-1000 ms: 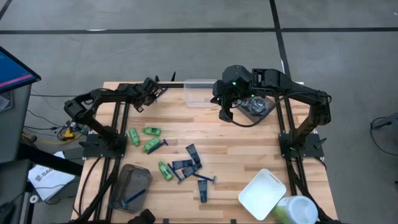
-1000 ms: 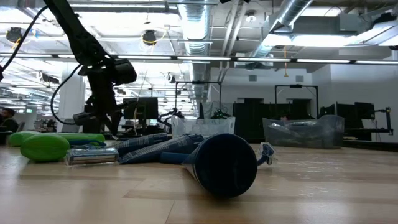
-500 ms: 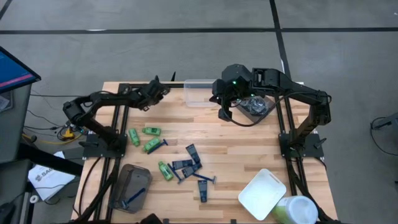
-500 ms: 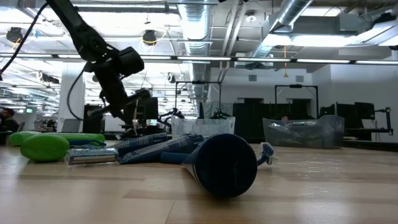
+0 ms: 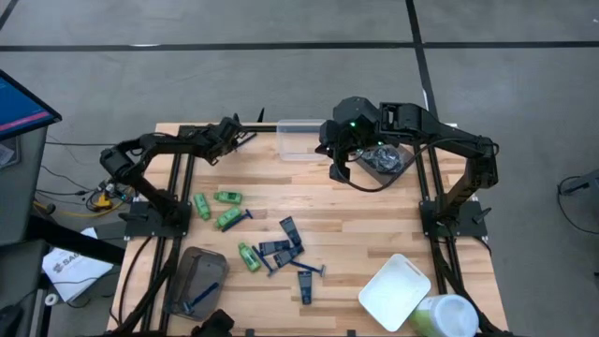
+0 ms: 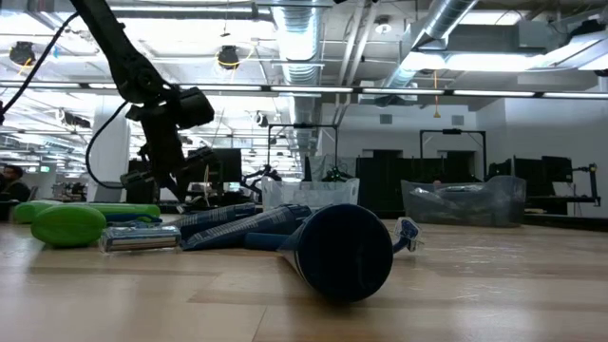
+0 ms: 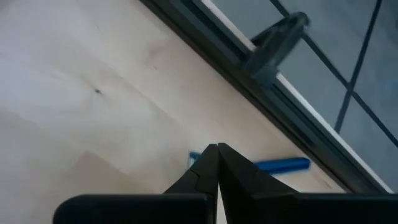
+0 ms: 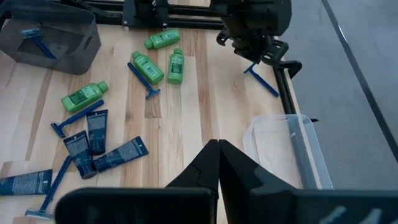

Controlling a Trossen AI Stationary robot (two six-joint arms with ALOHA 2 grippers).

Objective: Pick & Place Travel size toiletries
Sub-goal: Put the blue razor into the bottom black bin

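Green mini bottles (image 5: 228, 197), navy tubes (image 5: 289, 234) and blue razors (image 5: 310, 269) lie flat across the middle of the table. They show again in the right wrist view: green bottles (image 8: 175, 65), navy tubes (image 8: 96, 132). One blue razor (image 8: 262, 81) lies apart at the far left edge, seen also just beyond my left fingertips as the razor (image 7: 281, 165). My left gripper (image 5: 227, 137) hangs shut above that spot, off the table in the low view (image 6: 169, 176). My right gripper (image 8: 217, 144) is shut and hovers beside the clear tub (image 5: 301, 138).
A grey-brown tub (image 5: 197, 281) at the near left holds one blue razor. A white tub (image 5: 395, 292) and a white-lidded container (image 5: 445, 316) sit at the near right. A crinkled plastic bag (image 5: 385, 159) lies under the right arm. The table frame rail (image 7: 261, 93) runs along the far edge.
My left gripper swung out toward the table's right and tipped to a slant, then came back a little toward the left and stands more upright again. It stayed shut. The right arm kept still.
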